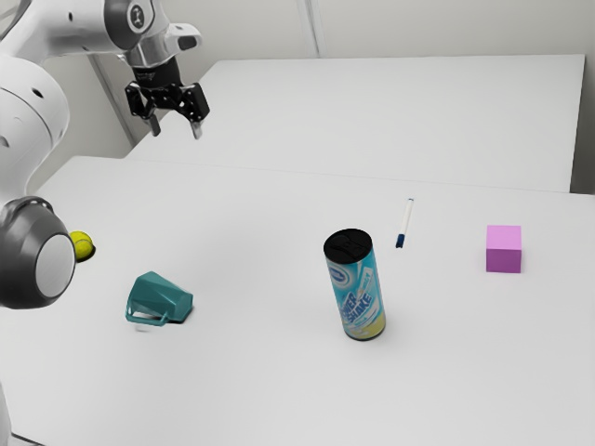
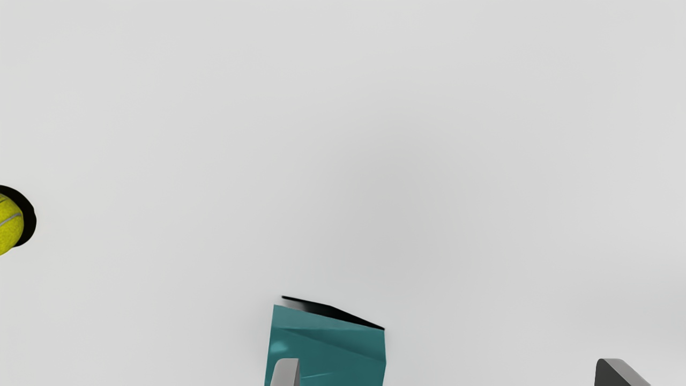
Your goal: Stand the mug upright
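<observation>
mug on its side, gripper high and empty

mug [image 1: 160,299] tipped over on the table [image 1: 265,390], in from the edge at the exterior view's left. tennis ball [image 1: 81,244] closer to that edge, can [image 1: 357,286] standing well off on the other side. handle [image 1: 149,321] low, on the side away from the table's far edge. body runs roughly from the ball's side toward the can; which end is the mouth, i can't tell from my seat.

gripper [image 1: 176,132] hangs well above the table, fingers [image 2: 286,374] wide apart, nothing held. the relation that matters: by the wrist view the mug lies at the fingertip nearer the ball, off the middle of the gap. some of that may be slant, so i'd check the line-up while lowering. my judgement: job at its start, approach first. a grip off-centre could roll the mug; the handle might foul a finger.
</observation>
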